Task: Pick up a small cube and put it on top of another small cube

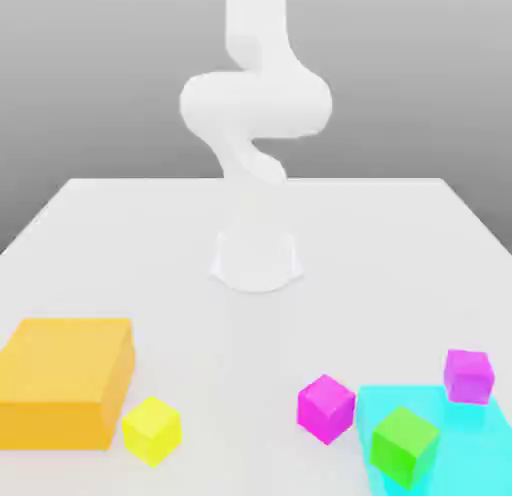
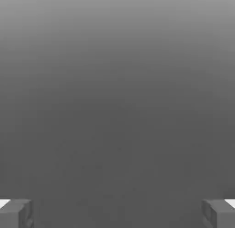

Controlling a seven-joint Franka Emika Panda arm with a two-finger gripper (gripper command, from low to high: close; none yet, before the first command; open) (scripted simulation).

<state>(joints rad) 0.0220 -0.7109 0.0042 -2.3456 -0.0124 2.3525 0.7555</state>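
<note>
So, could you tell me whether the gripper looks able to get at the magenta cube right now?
Probably yes: the open gripper holds nothing, and the magenta cube has nothing on top.

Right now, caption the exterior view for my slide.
White robot arm behind an orange block, yellow cube, magenta cube, and green and purple cubes at a cyan slab.

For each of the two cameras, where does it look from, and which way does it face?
Exterior view: off the arm, facing the white robot arm across the white tabletop, looking somewhat down; arm and base show.
Hand view: on the hand, looking out past the open gripper at a plain grey expanse.
Shared: the robot itself, through different parts; I can match no object between them.
</note>
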